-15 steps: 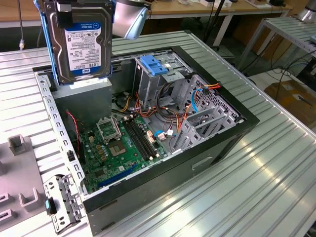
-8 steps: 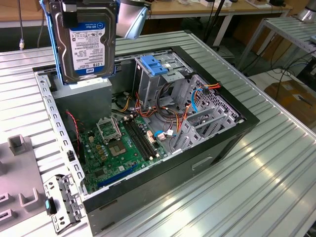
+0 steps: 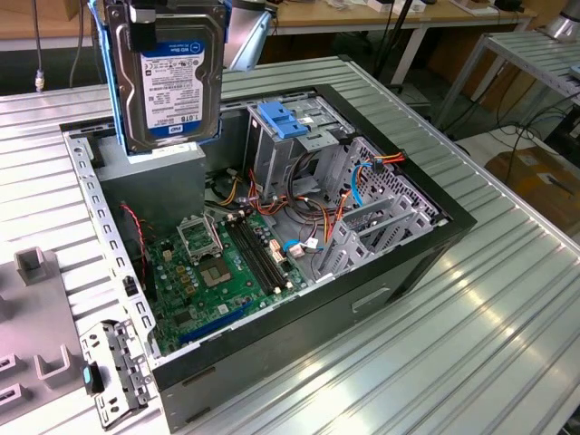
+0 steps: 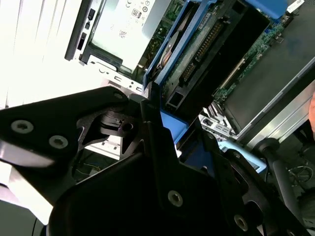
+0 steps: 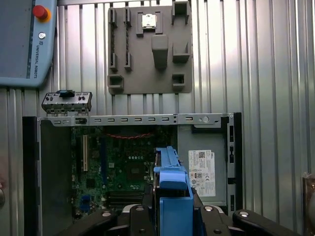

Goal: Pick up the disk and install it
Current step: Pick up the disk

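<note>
Clearly the claw is clamped on the disk, gripping its upper end so that the drive hangs upright in the air with its white label facing the exterior view. Most of the claw is cut off by that picture's upper edge, so only its dark lower parts against the blue carrier rails can be made out.

Directly below the claw lies the open computer case. The hanging disk covers part of the large grey box beneath it. Further down from the claw is the green motherboard, and off toward the exterior view's right stands the grey metal cage with its blue latch. How deep the cage's bays go is hard to tell behind the cables.

In both wrist views the disk is seen edge-on, with its label turned away. The black fingers press against the blue carrier, and their bulk hides much of the case floor. Beyond the claw, outside the case, a grey fixture plate lies on the ribbed metal table, well apart from the disk.
</note>
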You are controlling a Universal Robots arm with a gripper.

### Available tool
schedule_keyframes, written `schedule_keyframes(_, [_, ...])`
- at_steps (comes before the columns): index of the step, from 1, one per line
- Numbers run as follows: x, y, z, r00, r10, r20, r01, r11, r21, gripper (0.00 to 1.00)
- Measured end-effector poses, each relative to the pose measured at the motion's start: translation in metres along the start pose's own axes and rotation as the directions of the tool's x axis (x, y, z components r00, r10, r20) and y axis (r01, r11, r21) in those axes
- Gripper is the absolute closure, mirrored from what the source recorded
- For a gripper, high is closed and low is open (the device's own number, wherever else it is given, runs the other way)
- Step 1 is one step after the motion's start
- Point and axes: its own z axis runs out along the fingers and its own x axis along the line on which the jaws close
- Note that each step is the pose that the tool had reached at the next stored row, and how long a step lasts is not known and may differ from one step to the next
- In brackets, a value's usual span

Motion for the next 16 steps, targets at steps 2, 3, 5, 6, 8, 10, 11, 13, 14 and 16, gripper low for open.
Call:
schedule_keyframes(2, [0.0002,-0.0037,-0.0001,1.0,0.0,0.0,0.0,1.0,0.0,0.63])
schedule_keyframes(3, [0.0004,-0.0058,-0.0001,1.0,0.0,0.0001,0.0,1.0,0.0,0.63])
schedule_keyframes(5, [0.0005,-0.0089,-0.0001,1.0,0.0,0.0001,0.0,1.0,0.0001,0.63])
schedule_keyframes(6, [0.0005,-0.0102,-0.0001,1.0,0.0,0.0001,0.0,1.0,0.0001,0.63])
schedule_keyframes(8, [0.0006,-0.0126,-0.0002,1.0,0.0,0.0,0.0,1.0,0.0,0.63])
schedule_keyframes(10, [0.0007,-0.0151,-0.0003,1.0,0.0,0.0001,0.0,1.0,0.0,0.63])
schedule_keyframes(11, [0.0008,-0.0163,-0.0003,1.0,0.0,0.0001,0.0,1.0,0.0,0.63])
schedule_keyframes(13, [0.001,-0.0201,-0.0003,1.0,0.0,0.0001,0.0,1.0,0.0001,0.63])
schedule_keyframes(14, [0.001,-0.0213,-0.0004,1.0,0.0,0.0001,0.0,1.0,0.0001,0.63])
schedule_keyframes(16, [0.0011,-0.0241,-0.0004,1.0,0.0,0.0001,0.0,1.0,0.0001,0.63])
